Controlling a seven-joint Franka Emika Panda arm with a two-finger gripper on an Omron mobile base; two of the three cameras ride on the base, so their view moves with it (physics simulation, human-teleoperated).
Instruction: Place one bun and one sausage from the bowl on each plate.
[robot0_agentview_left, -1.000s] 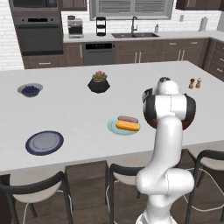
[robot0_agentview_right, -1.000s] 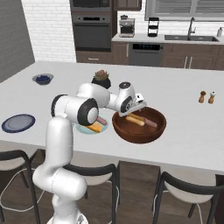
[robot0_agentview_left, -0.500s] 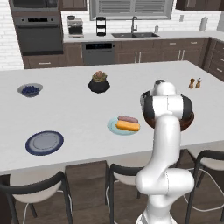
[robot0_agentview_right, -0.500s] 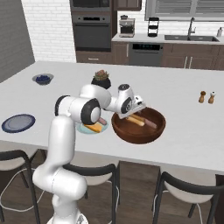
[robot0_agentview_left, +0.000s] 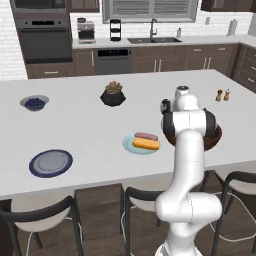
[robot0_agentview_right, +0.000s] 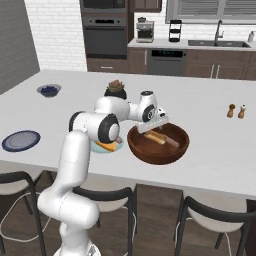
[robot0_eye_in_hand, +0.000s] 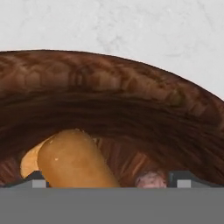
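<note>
In the left base view the arm stands in front of the wooden bowl (robot0_agentview_left: 216, 138), of which only a dark edge shows past the forearm. To the left of the arm, the pale teal plate (robot0_agentview_left: 129, 145) carries one bun (robot0_agentview_left: 146, 144) with a sausage (robot0_agentview_left: 145, 136) just behind it. The navy-rimmed plate (robot0_agentview_left: 50, 163) lies well apart, further left on the white counter (robot0_agentview_left: 80, 125).

In the right base view the gripper (robot0_agentview_right: 150, 126) hangs over the near-left rim of the bowl (robot0_agentview_right: 159, 148), its jaws spread wide with nothing gripped between them. A second bun (robot0_agentview_right: 155, 136) and a second sausage (robot0_agentview_right: 170, 142) lie inside the bowl, just below and to the right of the fingers.

In the hand view the bowl's wall (robot0_eye_in_hand: 131, 100) curves across the frame. The bun (robot0_eye_in_hand: 72, 159) lies close below the gripper, between the fingertips (robot0_eye_in_hand: 37, 178) and nearer the left one, with the sausage end (robot0_eye_in_hand: 149, 179) beside the right.
</note>
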